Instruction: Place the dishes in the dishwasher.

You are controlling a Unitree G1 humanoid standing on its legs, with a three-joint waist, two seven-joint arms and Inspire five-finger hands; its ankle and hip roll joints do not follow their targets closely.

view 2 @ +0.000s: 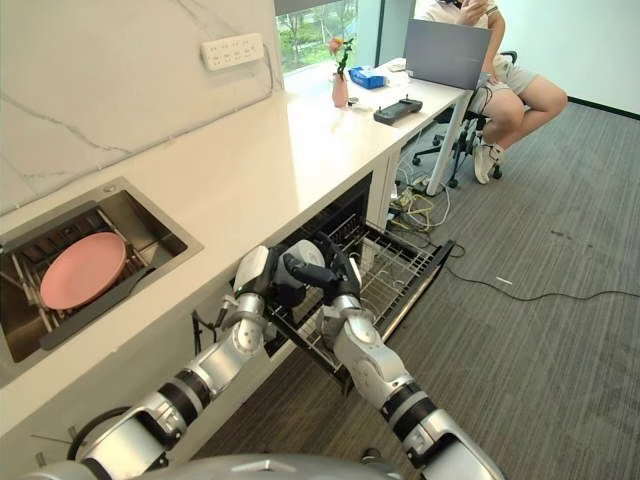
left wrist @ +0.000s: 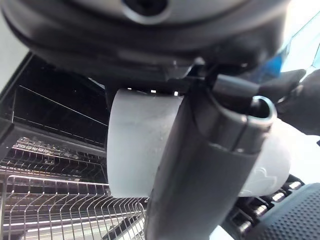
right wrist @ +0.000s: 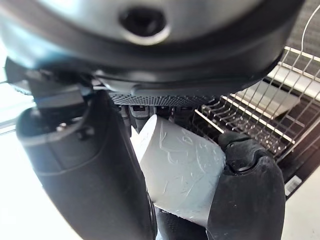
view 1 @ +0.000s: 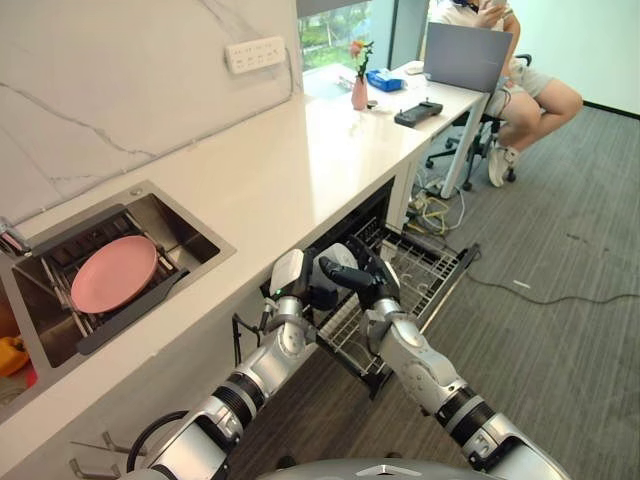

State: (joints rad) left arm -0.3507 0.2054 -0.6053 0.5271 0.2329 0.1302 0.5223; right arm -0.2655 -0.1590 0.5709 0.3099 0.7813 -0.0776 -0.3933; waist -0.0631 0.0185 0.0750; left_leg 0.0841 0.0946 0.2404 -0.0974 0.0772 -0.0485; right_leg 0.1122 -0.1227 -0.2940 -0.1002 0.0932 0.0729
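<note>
One white cup, lying roughly sideways, gripped by the left hand, the right hand open around it, above the dishwasher rack below the counter's front edge. One pink plate in the sink.

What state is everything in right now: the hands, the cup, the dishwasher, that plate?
White cup: held over the rack by the left hand.
Left hand: curled round the cup.
Right hand: open, at the cup.
Dishwasher rack: pulled out.
Pink plate: lying in the sink.
</note>
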